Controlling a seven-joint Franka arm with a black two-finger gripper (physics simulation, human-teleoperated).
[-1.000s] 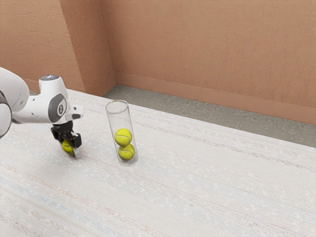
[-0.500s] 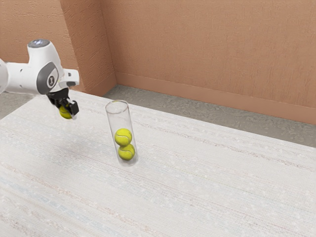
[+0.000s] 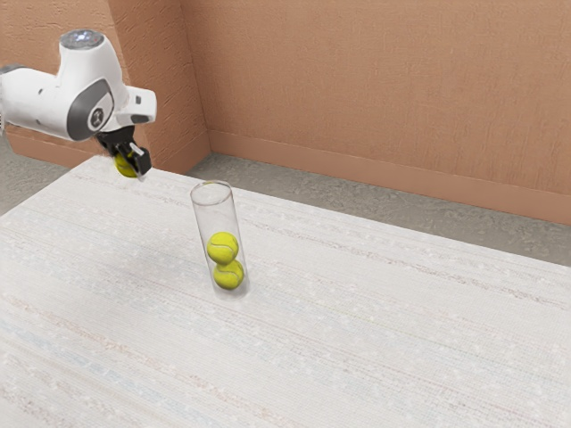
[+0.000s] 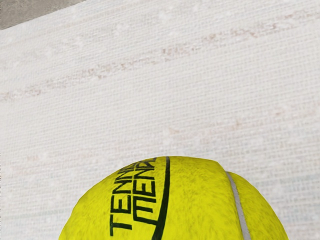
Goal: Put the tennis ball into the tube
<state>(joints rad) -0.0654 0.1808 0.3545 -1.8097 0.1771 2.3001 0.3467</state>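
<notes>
At nine o'clock from the exterior view's centre, a tall clear tube (image 3: 217,214) stands on the table (image 3: 375,339), its round mouth open. Two balls are stacked inside: a lower ball (image 3: 228,275) near the base and an upper ball (image 3: 222,248) touching it — both yellow with pale curved seams. Between ten and eleven o'clock from the tube, the black gripper (image 3: 135,164) is closed on the tennis ball (image 3: 124,166), its fingers parted by the ball's width, holding it off the table, outside the tube. The wall is rough orange-brown plaster, the floor mottled grey.

In the wrist view, the held ball is fuzzy and round — black lettering, a dark curved line, a grey seam. Beyond it, the whitish tabletop looks woven, with faint reddish-brown streaks.
</notes>
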